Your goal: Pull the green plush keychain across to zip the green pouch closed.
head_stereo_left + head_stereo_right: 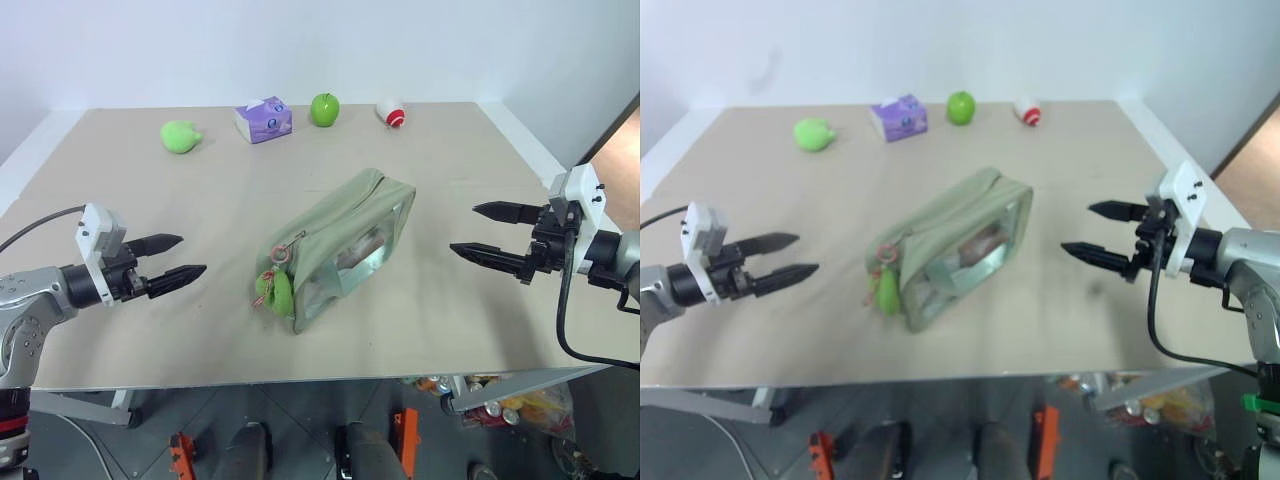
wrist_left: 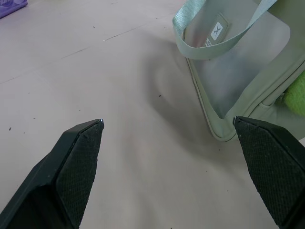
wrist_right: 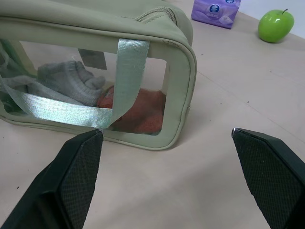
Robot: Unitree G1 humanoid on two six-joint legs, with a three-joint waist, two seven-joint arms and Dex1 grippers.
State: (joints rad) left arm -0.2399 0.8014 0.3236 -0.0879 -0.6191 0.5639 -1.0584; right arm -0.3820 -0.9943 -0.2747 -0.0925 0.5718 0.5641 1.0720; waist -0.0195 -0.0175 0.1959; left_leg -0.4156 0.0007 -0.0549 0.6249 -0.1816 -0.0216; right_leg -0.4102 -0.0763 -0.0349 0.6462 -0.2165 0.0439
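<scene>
The green pouch (image 1: pixel 345 240) lies diagonally in the middle of the table, a pale sage bag with clear side windows and green straps; grey and orange cloth shows through its window (image 3: pixel 138 107). The green plush keychain (image 1: pixel 275 288) hangs at the pouch's near end on a pinkish cord. My left gripper (image 1: pixel 172 262) hovers open to the left of the pouch, apart from it, fingers pointing toward it. My right gripper (image 1: pixel 490 233) hovers open on the right side, also apart, aimed at the pouch. Nothing sits between either pair of fingers.
Along the far edge sit a loose lime-green plush blob (image 1: pixel 180 136), a purple tissue box (image 1: pixel 263 119), a shiny green apple (image 1: pixel 324 109) and a red-and-white ball (image 1: pixel 392 113). Bare tabletop (image 1: pixel 200 210) surrounds the pouch. The table's front edge (image 1: pixel 300 385) runs nearer to me than the grippers.
</scene>
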